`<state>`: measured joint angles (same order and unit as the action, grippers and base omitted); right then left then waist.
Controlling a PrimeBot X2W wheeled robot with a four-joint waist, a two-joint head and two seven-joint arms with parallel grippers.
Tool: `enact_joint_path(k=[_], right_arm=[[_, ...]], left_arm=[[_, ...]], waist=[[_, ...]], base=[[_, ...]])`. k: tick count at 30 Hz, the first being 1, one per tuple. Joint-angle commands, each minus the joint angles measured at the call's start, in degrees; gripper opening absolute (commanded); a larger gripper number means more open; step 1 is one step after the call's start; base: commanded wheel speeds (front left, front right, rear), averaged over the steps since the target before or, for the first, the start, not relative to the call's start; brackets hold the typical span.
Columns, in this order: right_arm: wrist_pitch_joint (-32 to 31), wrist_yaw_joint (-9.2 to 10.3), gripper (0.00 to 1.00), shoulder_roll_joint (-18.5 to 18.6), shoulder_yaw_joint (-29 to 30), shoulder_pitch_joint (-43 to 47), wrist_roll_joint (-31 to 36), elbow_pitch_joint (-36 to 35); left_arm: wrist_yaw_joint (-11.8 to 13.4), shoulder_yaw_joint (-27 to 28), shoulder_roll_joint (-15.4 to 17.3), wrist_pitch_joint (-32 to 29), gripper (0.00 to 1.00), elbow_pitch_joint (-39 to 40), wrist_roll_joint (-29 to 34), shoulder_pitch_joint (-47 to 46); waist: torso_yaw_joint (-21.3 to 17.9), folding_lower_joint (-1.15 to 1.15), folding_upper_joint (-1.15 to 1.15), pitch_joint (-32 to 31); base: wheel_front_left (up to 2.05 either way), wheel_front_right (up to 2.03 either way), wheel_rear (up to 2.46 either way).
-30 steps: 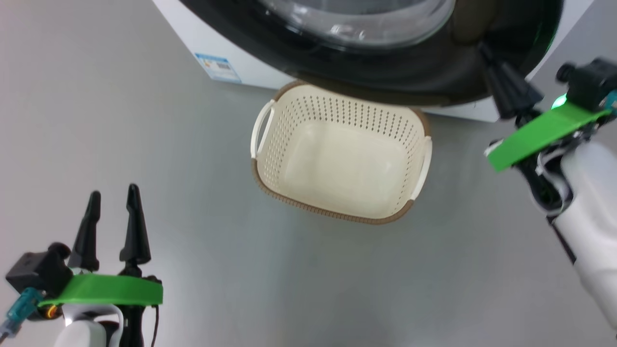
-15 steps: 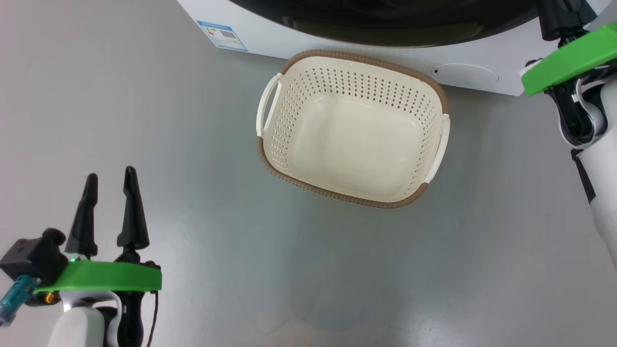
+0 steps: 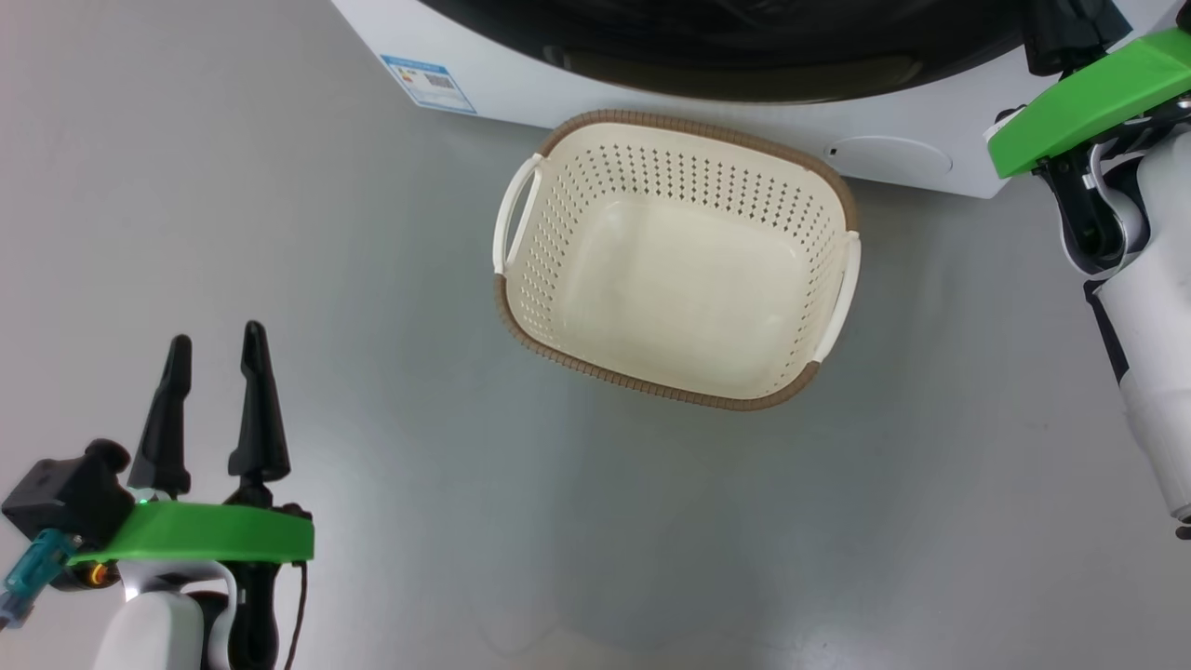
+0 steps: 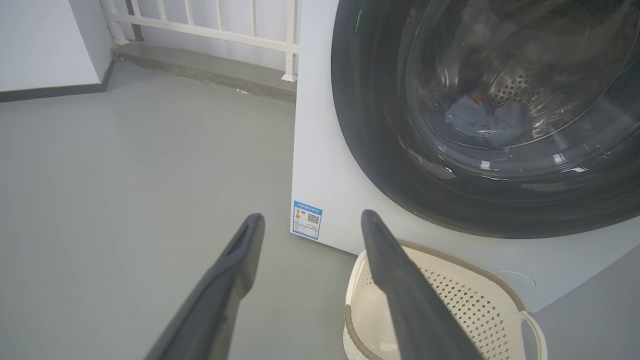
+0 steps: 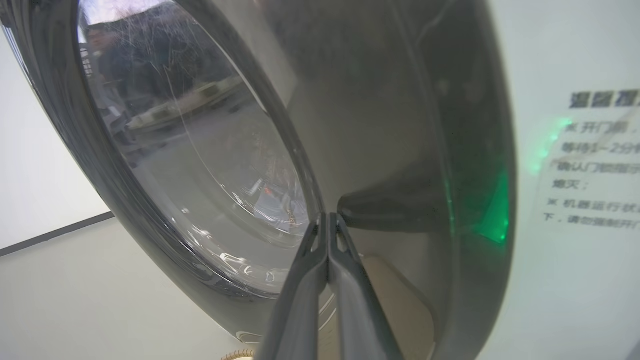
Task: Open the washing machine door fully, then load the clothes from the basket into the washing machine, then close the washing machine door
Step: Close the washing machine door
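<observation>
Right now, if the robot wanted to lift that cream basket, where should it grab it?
Probably the left handle of the basket, approached from above by the open left gripper: that pale loop stands off the perforated wall, leaving a gap for one finger.

Soft, even light; the grey floor [image 3: 279,233] holds a faint shadow beneath the cream perforated basket [image 3: 670,172]. Green glow and reflections streak the glossy black round door [image 5: 470,125].
</observation>
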<state>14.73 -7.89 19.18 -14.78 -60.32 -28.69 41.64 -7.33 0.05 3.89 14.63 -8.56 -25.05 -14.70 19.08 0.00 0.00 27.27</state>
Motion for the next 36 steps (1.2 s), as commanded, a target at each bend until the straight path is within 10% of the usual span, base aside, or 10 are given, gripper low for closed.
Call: enact_joint_path(k=[1,5,10,36], right_arm=[[0.3,0.41,0.00,-0.7,-0.1,0.4,0.2,-1.2],[0.3,0.41,0.07,-1.2,-1.2,2.3,0.0,-1.6],[0.3,0.41,1.00,-1.9,-3.0,6.3,-0.6,-3.4],[0.3,0.41,1.00,-4.5,-3.0,28.8,-1.0,-17.1]], left_arm=[[-0.2,1.9,1.9,0.4,1.00,0.9,-0.1,-0.9],[-0.2,1.7,1.9,0.4,1.00,0.6,0.0,-0.6],[-0.2,1.6,2.0,0.4,1.00,0.0,0.2,-0.3],[-0.2,2.2,3.3,0.4,1.00,-0.1,1.9,5.2]], waist=[[-0.2,0.00,0.00,-0.3],[-0.7,0.00,0.00,-2.0],[-1.5,0.00,0.00,-5.3],[-14.4,0.00,0.00,-18.4]], base=[[0.00,0.00,0.00],[0.00,0.00,0.00],[0.00,0.00,0.00],[0.00,0.00,0.00]])
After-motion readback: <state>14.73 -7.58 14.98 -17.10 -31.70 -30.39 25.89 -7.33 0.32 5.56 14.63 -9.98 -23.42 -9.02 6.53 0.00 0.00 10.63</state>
